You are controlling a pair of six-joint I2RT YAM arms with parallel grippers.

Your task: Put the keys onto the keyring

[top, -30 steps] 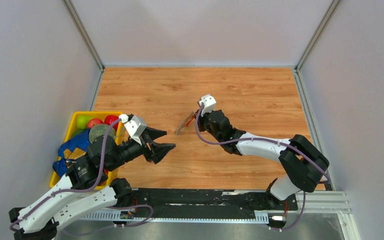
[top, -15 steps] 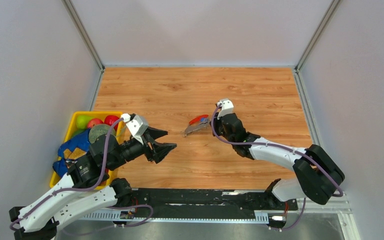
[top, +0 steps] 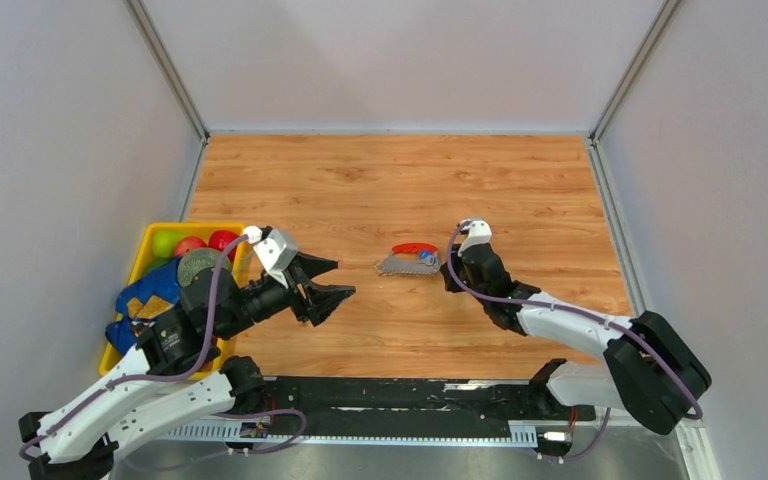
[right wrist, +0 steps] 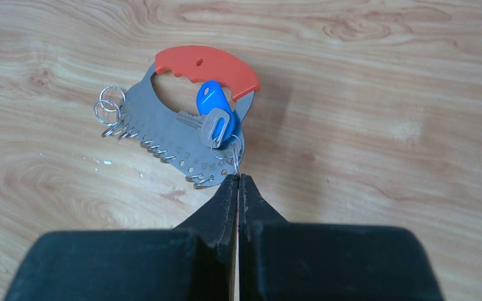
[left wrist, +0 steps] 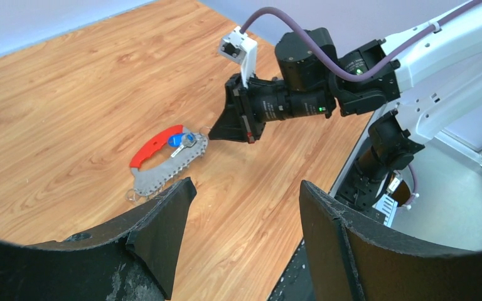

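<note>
The keyring, a red curved handle on a grey toothed plate, lies flat mid-table. On it rest the keys, silvery with a blue tag. A thin wire ring runs from them into the tips of my right gripper, which is shut on that ring at the plate's right end. My left gripper hangs open and empty to the left of the keyring, apart from it.
A yellow bin with green and red balls and a blue cloth stands at the left wall. Grey walls close in the wooden table on three sides. A black rail runs along the near edge.
The right arm swung right and toward the near edge, carrying the keyring with it and bringing it from tilted on edge to flat on the table. The left arm stayed put.
</note>
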